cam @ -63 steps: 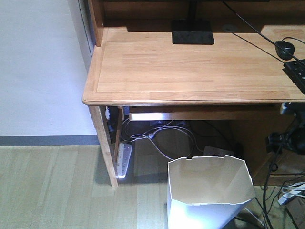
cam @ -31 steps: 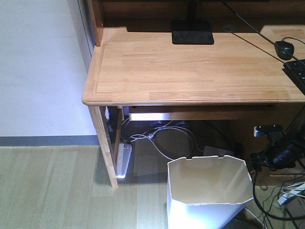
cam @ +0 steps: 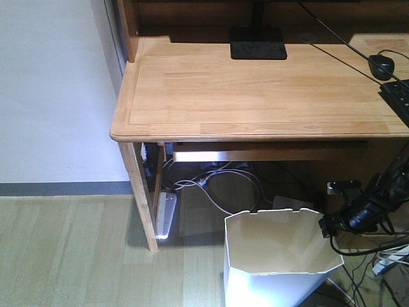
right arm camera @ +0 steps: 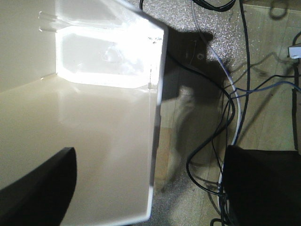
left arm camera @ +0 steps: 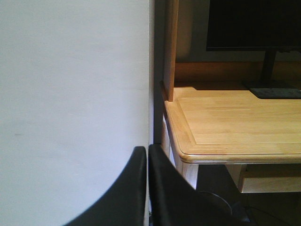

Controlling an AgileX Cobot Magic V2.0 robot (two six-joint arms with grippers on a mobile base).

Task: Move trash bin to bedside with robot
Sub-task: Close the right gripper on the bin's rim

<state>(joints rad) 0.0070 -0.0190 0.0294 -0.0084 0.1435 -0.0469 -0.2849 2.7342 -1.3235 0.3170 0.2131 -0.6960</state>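
Right gripper [right arm camera: 150, 157] spread wide, straddling my trash bin's [right arm camera: 94, 136] right wall; a hard squeeze could buckle it or snag floor cables [right arm camera: 233, 101].

The trash bin [cam: 281, 246] is glossy thin plastic, the desk [cam: 255, 96] smooth light wood, the floor [cam: 64, 249] matt planks

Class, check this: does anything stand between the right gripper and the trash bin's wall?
Nothing visible does. The right gripper is open astride the trash bin wall, with one finger inside and one outside.
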